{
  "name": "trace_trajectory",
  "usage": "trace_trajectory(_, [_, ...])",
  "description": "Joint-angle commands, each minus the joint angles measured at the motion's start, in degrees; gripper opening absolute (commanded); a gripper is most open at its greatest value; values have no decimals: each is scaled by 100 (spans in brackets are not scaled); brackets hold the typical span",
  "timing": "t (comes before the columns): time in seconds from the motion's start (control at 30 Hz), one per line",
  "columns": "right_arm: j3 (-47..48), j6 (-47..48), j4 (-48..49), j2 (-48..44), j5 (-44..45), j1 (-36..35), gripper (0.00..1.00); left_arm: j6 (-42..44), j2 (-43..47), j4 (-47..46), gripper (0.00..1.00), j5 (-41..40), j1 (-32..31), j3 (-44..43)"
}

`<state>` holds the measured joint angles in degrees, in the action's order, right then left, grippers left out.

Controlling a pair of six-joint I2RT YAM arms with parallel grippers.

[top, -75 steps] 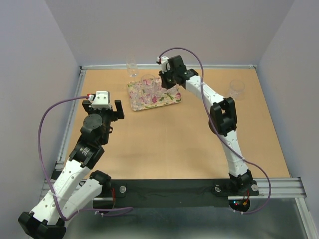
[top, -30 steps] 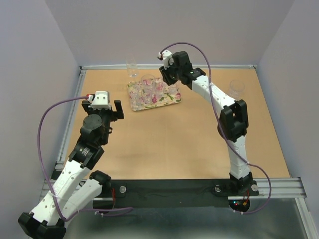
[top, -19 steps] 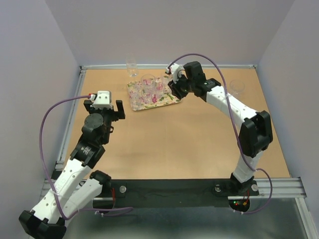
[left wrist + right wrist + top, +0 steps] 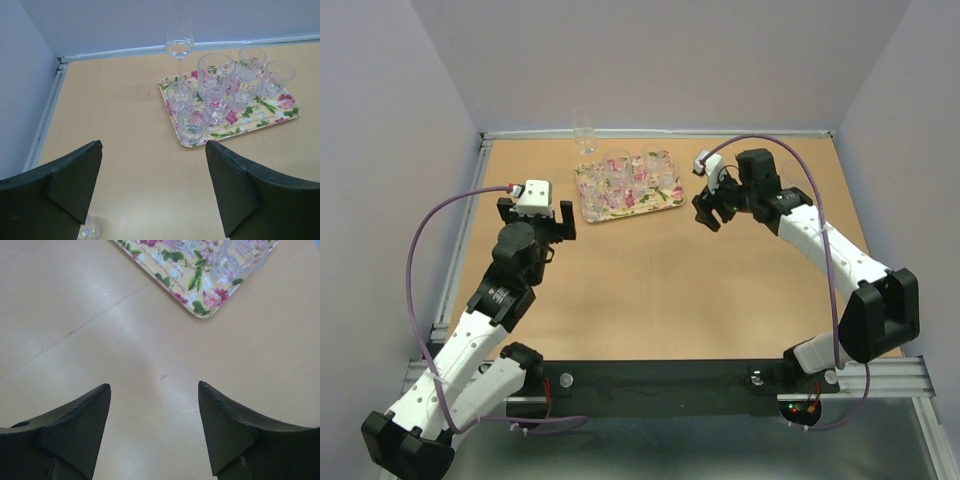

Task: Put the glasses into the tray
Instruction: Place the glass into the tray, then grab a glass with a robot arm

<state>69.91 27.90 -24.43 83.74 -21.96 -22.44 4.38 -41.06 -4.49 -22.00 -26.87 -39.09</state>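
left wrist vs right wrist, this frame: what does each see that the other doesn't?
Left wrist only: the full tray with about seven glasses on it, a lone glass standing off the tray near the back wall, and the open left gripper. Right wrist only: the open right gripper, nothing between its fingers. Both: the tray (the right wrist catches only one corner) and the table.

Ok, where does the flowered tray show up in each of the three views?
Top external: the tray sits in the upper middle, slightly left of centre.
Left wrist: the tray is at upper right, whole.
Right wrist: only one rounded corner of the tray shows, at the top edge.
Shared landmark: the glasses standing on it, seen in all three.
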Motion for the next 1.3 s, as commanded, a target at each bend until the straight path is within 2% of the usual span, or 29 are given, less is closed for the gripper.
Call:
trace_trajectory(0.0, [-293, 22, 280, -235, -582, 178, 79, -25, -7, -298, 96, 82, 33, 7])
trace_trajectory(0.2, [-601, -188, 596, -525, -1082, 477, 84, -139, -78, -263, 96, 20, 51, -55])
trace_trajectory(0.5, [-997, -276, 878, -719, -1513, 547, 86, -692, -262, 88, 96, -94, 68, -283])
trace_trajectory(0.6, [-1014, -285, 878, -728, -1592, 556, 86, -1009, -245, 238, 99, -147, 68, -301])
trace_trajectory(1.0, [-1032, -303, 904, -746, -1531, 556, 86, -2397, -587, 985, 99, -533, 112, -520])
trace_trajectory(1.27, [-1032, -320, 904, -702, -1443, 556, 86, -3855, -886, 1863, 99, -1157, 209, -521])
